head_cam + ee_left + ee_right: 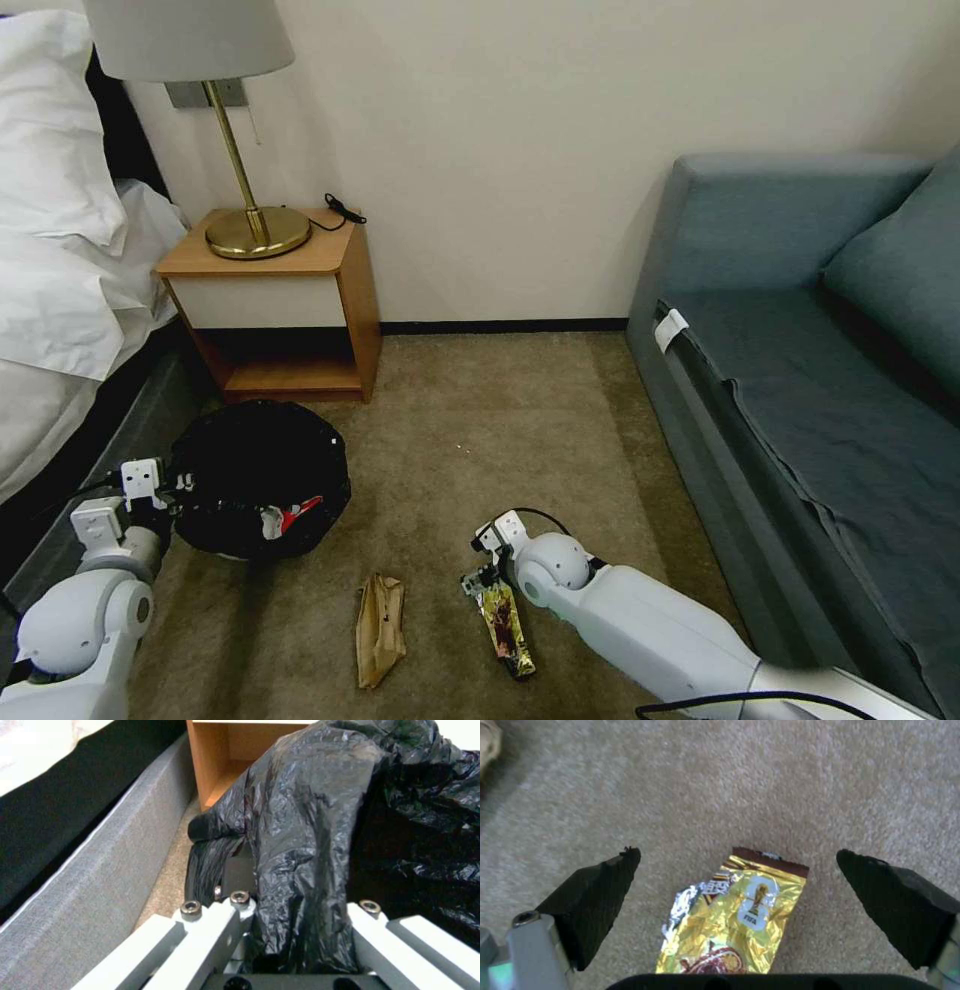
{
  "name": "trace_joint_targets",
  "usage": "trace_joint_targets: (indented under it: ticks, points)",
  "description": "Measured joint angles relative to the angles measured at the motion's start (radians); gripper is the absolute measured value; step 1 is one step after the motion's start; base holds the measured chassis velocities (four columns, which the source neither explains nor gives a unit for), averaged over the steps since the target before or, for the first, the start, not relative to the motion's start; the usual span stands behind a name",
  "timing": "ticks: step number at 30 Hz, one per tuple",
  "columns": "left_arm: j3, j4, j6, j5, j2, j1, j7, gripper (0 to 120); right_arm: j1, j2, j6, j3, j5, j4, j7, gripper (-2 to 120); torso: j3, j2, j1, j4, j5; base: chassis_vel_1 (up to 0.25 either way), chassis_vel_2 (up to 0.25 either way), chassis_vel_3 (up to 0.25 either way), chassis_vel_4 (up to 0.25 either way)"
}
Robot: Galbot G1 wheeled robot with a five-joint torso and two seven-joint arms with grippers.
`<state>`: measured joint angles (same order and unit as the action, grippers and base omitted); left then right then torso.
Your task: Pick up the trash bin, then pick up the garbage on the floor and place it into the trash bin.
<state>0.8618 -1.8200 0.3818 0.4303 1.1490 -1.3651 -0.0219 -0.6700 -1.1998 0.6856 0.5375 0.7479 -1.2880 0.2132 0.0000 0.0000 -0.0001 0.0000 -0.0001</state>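
The bin (258, 478) stands on the carpet (470, 420) in front of the nightstand (285, 300), and a red-and-white packet (292, 517) already lies inside it. The left gripper (172, 492) is at the bin's rim on the bed side, closed on the black bag (305, 843) that hangs over the rim, so the bin seems to be held. The step in hand is the collecting of the garbage.

The right gripper (737, 896) hangs low over the carpet, to the sofa side of the bin, with its jaws wide apart. The gold wrapper (735, 922) lies flat between the two fingers (595, 900), touching neither. The next move probably calls for going down until the tips reach the carpet and then closing, because the wrapper is thin and flat. A brown paper bag (381, 628) lies between the wrapper and the bin, not yet collected.
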Motion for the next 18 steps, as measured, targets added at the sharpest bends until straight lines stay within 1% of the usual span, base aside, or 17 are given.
trace_joint_targets:
  ticks: [18]
  points:
    - [-0.002,-0.002,-0.004,-0.003,0.005,-0.007,0.001,4,-0.041,-0.002,-0.019,-0.021,-0.06,0.047,-0.022,100,0.0,0.0,0.0,0.0,0.0,0.0,0.0,0.0,0.0]
